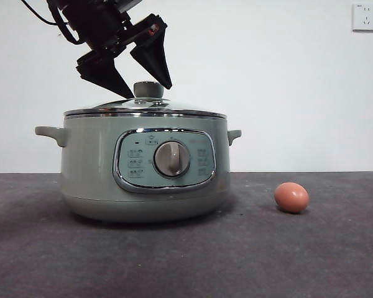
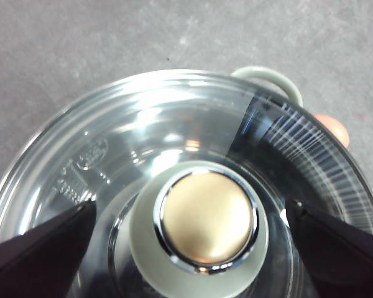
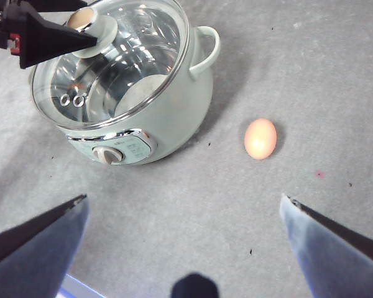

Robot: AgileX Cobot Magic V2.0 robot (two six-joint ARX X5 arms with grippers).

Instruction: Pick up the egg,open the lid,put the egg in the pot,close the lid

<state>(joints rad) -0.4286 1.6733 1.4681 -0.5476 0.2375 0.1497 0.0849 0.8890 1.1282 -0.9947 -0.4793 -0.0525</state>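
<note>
Left pincer of mine hung spread wide over the lid, one jaw on either side of its knob.
Lid sat closed on the pot; the egg lay on the table at the pot's 3 o'clock, and my right pincer waited, jaws apart, above the table.

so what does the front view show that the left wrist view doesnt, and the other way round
Only the front view shows the pale green pot's chrome-framed control panel with its grey dial, and the white wall socket.

Only the left wrist view shows the gold metal top of the knob from above.

Both show the domed clear glass lid on the round pale green pot, the small brown-orange egg lying on the grey table, and the open left gripper astride the knob.
</note>
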